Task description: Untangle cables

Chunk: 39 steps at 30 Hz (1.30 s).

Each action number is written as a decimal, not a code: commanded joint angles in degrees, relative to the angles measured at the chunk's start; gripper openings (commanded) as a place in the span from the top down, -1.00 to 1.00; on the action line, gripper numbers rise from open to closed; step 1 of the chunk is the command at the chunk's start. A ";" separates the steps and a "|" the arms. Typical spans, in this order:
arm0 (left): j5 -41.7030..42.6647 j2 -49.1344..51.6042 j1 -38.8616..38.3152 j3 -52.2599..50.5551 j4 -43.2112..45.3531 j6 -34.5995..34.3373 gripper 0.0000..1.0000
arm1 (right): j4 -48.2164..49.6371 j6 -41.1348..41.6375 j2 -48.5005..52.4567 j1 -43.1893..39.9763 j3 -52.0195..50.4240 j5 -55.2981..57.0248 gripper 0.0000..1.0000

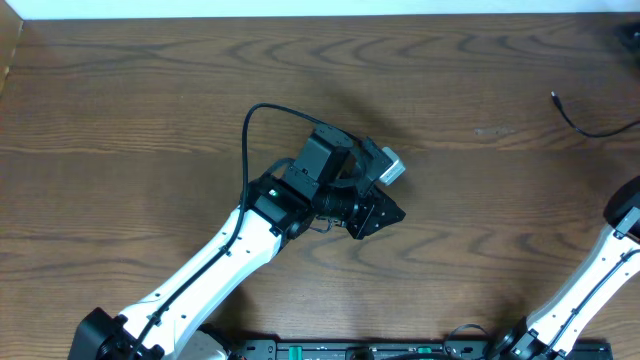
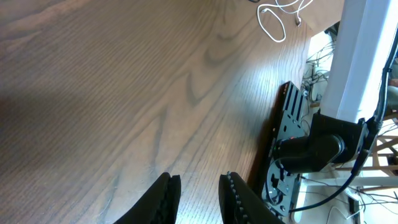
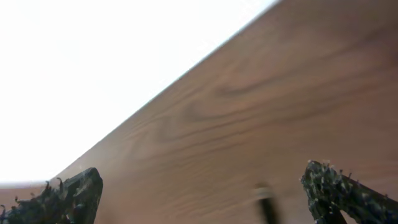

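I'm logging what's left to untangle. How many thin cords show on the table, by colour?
black cord: 1
white cord: 1
Total: 2
The dark shape at the overhead view's top right edge is too cropped to count.

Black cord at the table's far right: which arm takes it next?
Probably right: right arm sits on that side near the black cord, right gripper wide open; left gripper is mid-table, slightly open.

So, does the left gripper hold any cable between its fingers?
No: only bare table shows between the fingers of the left gripper; the white cord lies far from it.
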 commanded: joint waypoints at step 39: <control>0.92 0.48 -0.76 0.28 -0.04 8.72 0.47 | -34.60 26.49 -6.60 -4.13 0.22 94.97 -0.99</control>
